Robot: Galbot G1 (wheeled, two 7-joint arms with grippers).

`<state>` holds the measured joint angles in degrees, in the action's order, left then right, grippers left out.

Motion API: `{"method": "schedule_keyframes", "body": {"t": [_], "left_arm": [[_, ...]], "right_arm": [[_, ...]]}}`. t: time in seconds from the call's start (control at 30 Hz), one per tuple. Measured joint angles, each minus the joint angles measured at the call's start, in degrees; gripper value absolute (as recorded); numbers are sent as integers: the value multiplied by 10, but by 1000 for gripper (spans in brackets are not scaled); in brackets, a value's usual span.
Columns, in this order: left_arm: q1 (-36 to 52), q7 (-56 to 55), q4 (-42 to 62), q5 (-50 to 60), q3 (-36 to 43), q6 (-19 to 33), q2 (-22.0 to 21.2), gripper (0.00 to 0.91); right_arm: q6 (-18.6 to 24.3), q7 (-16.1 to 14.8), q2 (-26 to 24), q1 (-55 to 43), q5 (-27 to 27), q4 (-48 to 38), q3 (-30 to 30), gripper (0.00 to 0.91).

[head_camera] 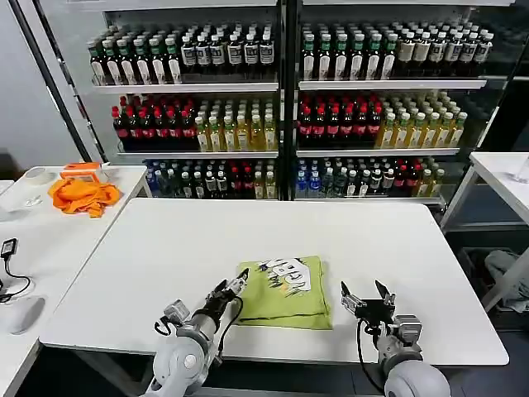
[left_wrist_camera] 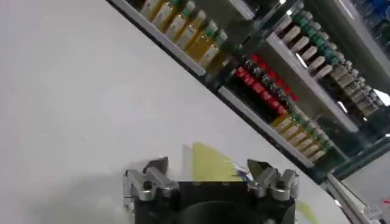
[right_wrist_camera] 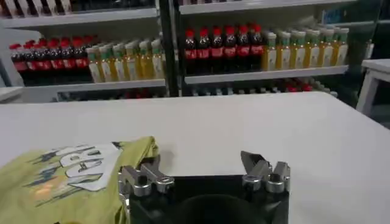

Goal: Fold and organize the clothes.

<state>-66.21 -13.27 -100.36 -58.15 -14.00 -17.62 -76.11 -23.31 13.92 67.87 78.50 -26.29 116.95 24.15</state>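
The clothes are one light yellow-green T-shirt, folded into a compact rectangle with its white print facing up, near the front edge of the white table. My left gripper is open at the shirt's left edge, its tips just by the cloth. In the left wrist view the shirt shows between and beyond the spread fingers of that gripper. My right gripper is open and empty over bare table a little right of the shirt. The right wrist view has the shirt beside that gripper.
Drink coolers full of bottles stand behind the table. A side table on the left holds a bright orange cloth, a tape roll and a mouse. Another white table is at the right.
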Motion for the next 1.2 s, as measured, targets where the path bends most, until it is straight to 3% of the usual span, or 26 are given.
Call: {"method": "schedule_keyframes", "body": {"t": [0.43, 0.47, 0.5, 0.6, 0.63, 0.8, 1.2], "left_arm": [[13, 11, 7, -39, 26, -35, 1, 907], [15, 11, 9, -40, 28, -35, 1, 595], [18, 11, 10, -42, 31, -35, 2, 363], [26, 11, 13, -46, 37, -35, 5, 40], [27, 11, 14, -47, 39, -35, 6, 10], [32, 11, 14, -53, 44, -60, 7, 10], [39, 7, 2, -73, 32, -59, 13, 10]], "right_arm": [[0, 1, 1, 5, 0, 3, 4, 907], [-1, 1, 1, 5, 0, 3, 4, 907], [-1, 1, 2, 6, 0, 4, 3, 907], [-1, 2, 3, 7, 0, 5, 2, 907], [-1, 2, 4, 7, 0, 5, 1, 907], [-1, 3, 3, 8, 0, 8, 1, 907], [-2, 4, 2, 12, 0, 12, 1, 907]]}}
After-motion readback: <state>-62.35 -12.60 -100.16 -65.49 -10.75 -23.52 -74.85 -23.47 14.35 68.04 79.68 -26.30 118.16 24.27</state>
